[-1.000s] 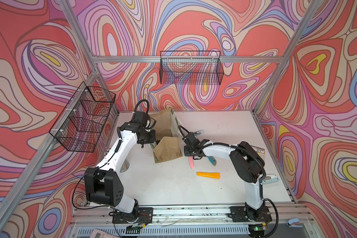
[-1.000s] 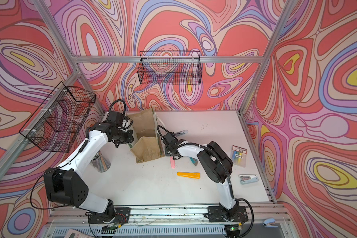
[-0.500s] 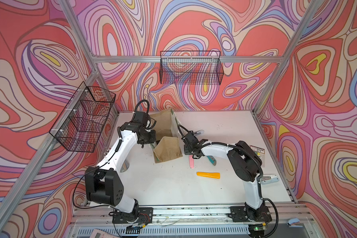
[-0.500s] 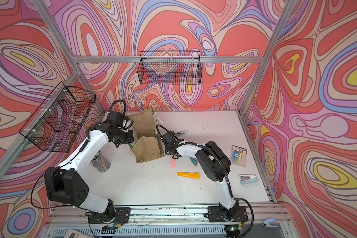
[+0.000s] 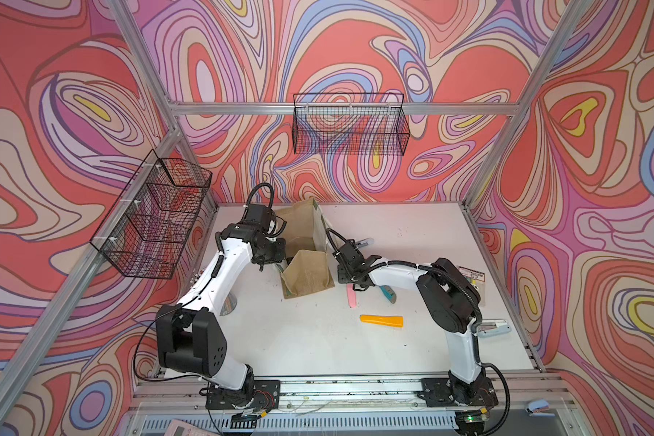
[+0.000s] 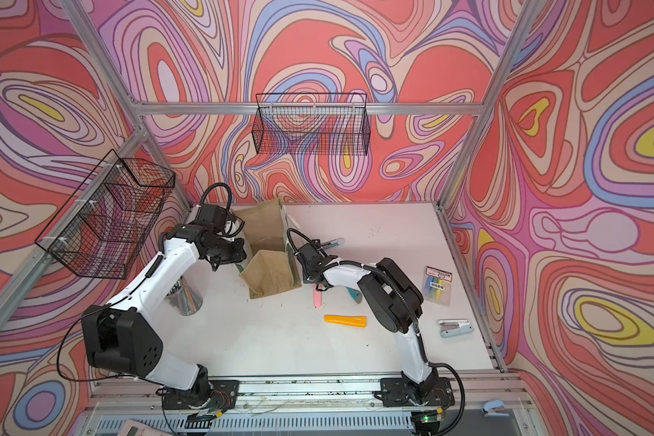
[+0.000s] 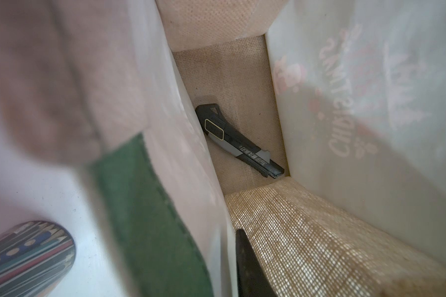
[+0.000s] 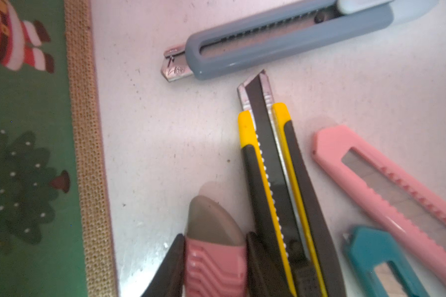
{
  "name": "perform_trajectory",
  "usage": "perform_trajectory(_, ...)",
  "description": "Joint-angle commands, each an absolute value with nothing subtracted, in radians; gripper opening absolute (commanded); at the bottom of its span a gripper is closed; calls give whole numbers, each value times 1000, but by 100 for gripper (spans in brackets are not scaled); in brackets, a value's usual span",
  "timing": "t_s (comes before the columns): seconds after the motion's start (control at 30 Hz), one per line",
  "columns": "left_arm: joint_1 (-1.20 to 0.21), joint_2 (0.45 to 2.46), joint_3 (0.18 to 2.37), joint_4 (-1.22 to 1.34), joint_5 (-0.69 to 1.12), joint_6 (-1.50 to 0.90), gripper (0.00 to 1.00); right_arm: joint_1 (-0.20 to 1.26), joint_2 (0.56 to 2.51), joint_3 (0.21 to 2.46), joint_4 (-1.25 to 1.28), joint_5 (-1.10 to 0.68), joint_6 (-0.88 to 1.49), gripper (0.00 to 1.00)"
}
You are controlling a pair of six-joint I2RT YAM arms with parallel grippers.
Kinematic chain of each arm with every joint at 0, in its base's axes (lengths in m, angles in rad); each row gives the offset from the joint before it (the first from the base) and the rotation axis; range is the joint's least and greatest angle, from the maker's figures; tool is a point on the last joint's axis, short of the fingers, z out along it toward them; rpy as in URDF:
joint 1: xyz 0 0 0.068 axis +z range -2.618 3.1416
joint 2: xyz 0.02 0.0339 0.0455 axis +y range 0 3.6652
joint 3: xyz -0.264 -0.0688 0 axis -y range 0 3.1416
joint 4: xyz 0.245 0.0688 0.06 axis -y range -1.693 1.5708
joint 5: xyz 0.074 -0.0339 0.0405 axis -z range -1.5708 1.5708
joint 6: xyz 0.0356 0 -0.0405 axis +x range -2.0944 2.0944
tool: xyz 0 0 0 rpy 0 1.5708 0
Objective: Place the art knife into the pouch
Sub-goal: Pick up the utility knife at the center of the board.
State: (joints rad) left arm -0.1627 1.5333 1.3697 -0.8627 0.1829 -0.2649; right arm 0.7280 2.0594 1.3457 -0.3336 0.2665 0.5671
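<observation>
While the left jaws still pinch the pouch (image 5: 306, 270), the right jaws, narrower than a second ago, pinch a pink-and-grey knife (image 8: 214, 253). A black knife (image 7: 238, 145) lies inside.

The tan jute pouch (image 5: 306, 272) stands mouth-up, its 9 o'clock wall pinched by the left gripper (image 5: 274, 260). A black snap-off knife (image 7: 238, 144) lies on its floor, bare jute beside it. At the pouch's 3 o'clock the right gripper (image 8: 215, 235), jaws filled by a pink-and-grey knife (image 8: 214, 264), is hemmed in by a yellow-and-black knife (image 8: 276, 180), a pink knife (image 8: 386, 185), a teal knife (image 8: 376, 257) and a grey-blue knife (image 8: 281, 38). The white counter (image 5: 412, 234) lies open toward 1 o'clock.
</observation>
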Motion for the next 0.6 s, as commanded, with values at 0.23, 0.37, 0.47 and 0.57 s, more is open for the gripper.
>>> perform_trajectory(0.23, -157, 1551, 1381, -890, 192, -252, 19, 730, 1987, 1313, -333, 265, 602, 24)
perform_trajectory(0.37, -157, 1553, 1381, -890, 194, -253, 19, 730, 1975, 1304, -318, 253, 607, 25)
perform_trajectory(0.47, -157, 1553, 1381, -890, 194, -253, 19, 730, 1963, 1302, -315, 255, 611, 24)
perform_trajectory(0.57, -158, 1554, 1381, -890, 194, -252, 19, 730, 1949, 1297, -307, 261, 613, 24)
